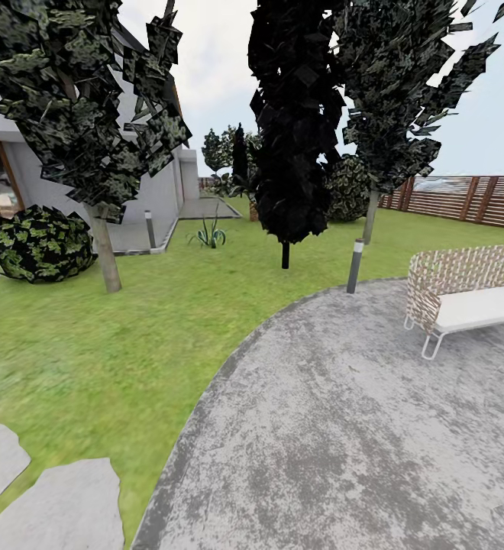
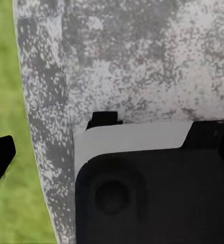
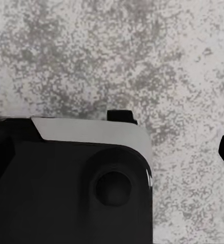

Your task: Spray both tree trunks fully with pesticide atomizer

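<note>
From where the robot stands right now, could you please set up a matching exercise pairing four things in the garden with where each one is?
Things:
1. bench
2. round bush
3. black tree
4. stepping stones

Places:
A. on the grass beside the house wall, far left
B. near left corner, set in the lawn
C. on the grey paving, right
D. middle of the lawn, beyond the paving

Pairs: 1-C, 2-A, 3-D, 4-B

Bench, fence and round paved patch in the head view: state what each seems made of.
Bench: apparently woven wicker or rattan on the back and side, shown by the beige criss-cross weave, over a thin white frame, probably metal, with a smooth white seat pad.
Fence: wood by its look, reddish-brown horizontal slats between darker posts.
Paved patch: likely concrete or stone, matte mottled grey with a rough speckled surface.
</note>
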Motion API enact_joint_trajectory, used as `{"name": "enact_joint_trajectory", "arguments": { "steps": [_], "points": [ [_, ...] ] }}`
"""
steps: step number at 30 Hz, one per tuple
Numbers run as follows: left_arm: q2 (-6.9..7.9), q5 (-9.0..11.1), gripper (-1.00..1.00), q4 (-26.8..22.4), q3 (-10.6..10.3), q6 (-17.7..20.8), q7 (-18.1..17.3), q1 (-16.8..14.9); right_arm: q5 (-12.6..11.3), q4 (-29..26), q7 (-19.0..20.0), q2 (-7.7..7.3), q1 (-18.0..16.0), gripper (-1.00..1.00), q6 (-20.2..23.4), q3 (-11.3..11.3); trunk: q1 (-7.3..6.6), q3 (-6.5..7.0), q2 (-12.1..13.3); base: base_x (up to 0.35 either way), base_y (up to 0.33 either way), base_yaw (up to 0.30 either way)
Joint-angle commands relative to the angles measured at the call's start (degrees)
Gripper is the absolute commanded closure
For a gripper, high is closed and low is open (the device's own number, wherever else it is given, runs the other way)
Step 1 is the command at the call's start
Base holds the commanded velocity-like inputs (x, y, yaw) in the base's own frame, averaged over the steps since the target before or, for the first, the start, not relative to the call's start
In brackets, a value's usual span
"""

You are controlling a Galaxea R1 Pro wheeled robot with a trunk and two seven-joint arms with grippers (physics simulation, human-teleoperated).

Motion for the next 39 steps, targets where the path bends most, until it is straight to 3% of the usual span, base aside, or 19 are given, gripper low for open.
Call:
{"name": "enact_joint_trajectory", "arguments": {
  "steps": [1, 14, 18, 21, 26, 30, 39],
  "points": [
    [0.0, 0.0, -1.0, -0.4, 0.0, 0.0, 0.0, -0.3, 0.0, -0.4, 0.0, -0.07, 0.0, -1.0, 0.0, 0.0, 0.0, -0.01, 0.0, 0.0, 0.0, 0.0],
    [0.05, 0.0, -1.0, -7.0, -0.1, -0.2, 0.0, -4.0, -0.1, -9.8, 0.0, -0.54, 0.0, -1.0, -0.3, -0.1, 0.0, -0.01, 0.0, 0.0, 0.0, 0.0],
    [-0.05, 0.0, -1.0, -8.8, -0.2, -3.1, -0.1, -4.2, -0.1, -13.3, 0.0, -0.58, 0.0, -1.0, -0.4, -0.1, 0.0, -0.01, 0.0, 0.0, 0.0, 0.0],
    [0.07, -0.1, -1.0, -9.3, -0.2, -8.2, -0.1, -4.2, -0.1, -16.3, 0.0, -0.6, -0.1, -1.0, -1.0, -0.1, 0.0, -0.01, 0.0, 0.0, 0.0, 0.0],
    [0.33, -0.1, -1.0, -9.5, -0.2, -15.3, -0.2, -4.2, -0.1, -19.8, 0.0, -0.54, -0.3, -1.0, -6.6, -0.2, 0.0, -0.01, 0.0, 0.0, 0.0, 0.0],
    [0.73, -0.6, -1.0, -9.6, -0.2, -17.3, -0.5, -4.3, -0.1, -20.7, 0.0, -0.52, -1.1, -1.0, -13.5, -0.2, 0.0, -0.01, 0.0, 0.0, 0.0, 0.0],
    [1.12, -0.6, -1.0, -9.6, 0.2, -19.0, -0.5, -6.1, -0.2, -20.6, 0.0, -1.04, -6.6, -1.0, -15.7, -0.4, 0.0, -0.01, 0.0, 0.0, 0.0, 0.0]
  ]
}}
